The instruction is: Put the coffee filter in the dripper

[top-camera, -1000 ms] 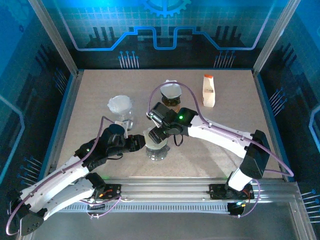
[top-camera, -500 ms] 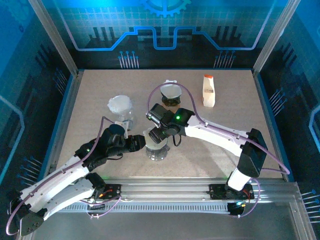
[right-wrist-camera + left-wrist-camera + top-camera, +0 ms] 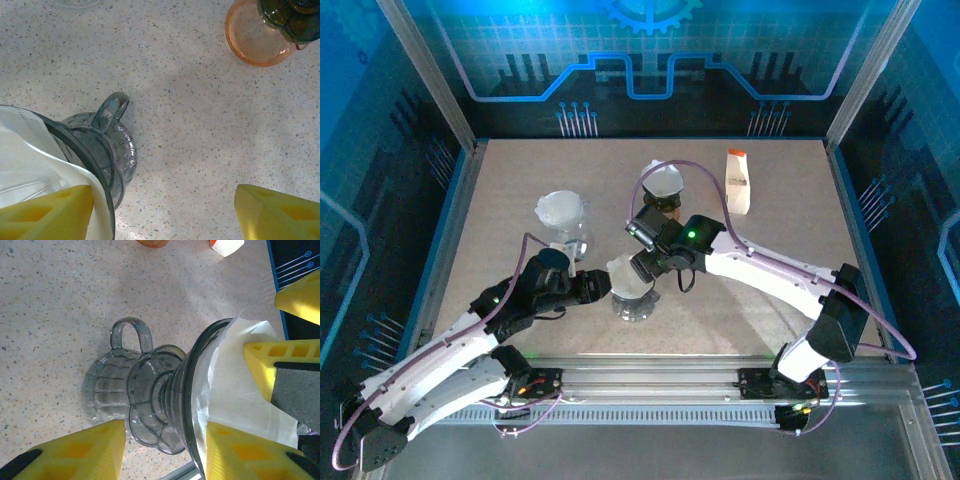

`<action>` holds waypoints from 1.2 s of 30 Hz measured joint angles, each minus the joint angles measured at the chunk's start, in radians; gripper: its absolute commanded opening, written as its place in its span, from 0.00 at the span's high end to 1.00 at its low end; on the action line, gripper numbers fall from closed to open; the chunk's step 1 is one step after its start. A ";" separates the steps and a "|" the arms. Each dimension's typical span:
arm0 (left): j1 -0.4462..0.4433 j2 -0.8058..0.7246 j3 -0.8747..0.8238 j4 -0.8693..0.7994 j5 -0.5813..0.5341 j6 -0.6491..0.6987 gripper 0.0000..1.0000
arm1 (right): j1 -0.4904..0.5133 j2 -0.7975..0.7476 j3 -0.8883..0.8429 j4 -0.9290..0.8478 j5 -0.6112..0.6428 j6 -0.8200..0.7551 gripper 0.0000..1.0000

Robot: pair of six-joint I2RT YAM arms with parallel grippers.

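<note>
The clear grey dripper (image 3: 634, 296) stands near the table's front centre. The white coffee filter (image 3: 627, 275) sits inside its cone, also seen in the left wrist view as the filter (image 3: 235, 385) within the dripper (image 3: 160, 405). My left gripper (image 3: 604, 288) reaches in from the left and is part open around the dripper, its yellow fingers (image 3: 75, 452) on either side. My right gripper (image 3: 654, 262) hovers just behind and right of the rim, open and empty. In the right wrist view the right gripper (image 3: 165, 215) spans bare table, one finger (image 3: 45, 212) beside the filter (image 3: 30, 160).
A second clear dripper with a white filter (image 3: 562, 212) stands at the back left. An orange cup with a dark dripper on top (image 3: 662, 186) sits behind the right gripper. A white carton with an orange cap (image 3: 737, 182) stands at the back right. Blue walls edge the table.
The right gripper has moved to the right, off the dripper's top, leaving the filter in the cone. The left gripper and the dripper have stayed put.
</note>
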 measured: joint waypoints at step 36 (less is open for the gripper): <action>0.003 0.002 -0.007 0.003 0.000 0.000 0.53 | 0.033 0.153 0.077 -0.046 -0.121 -0.059 0.23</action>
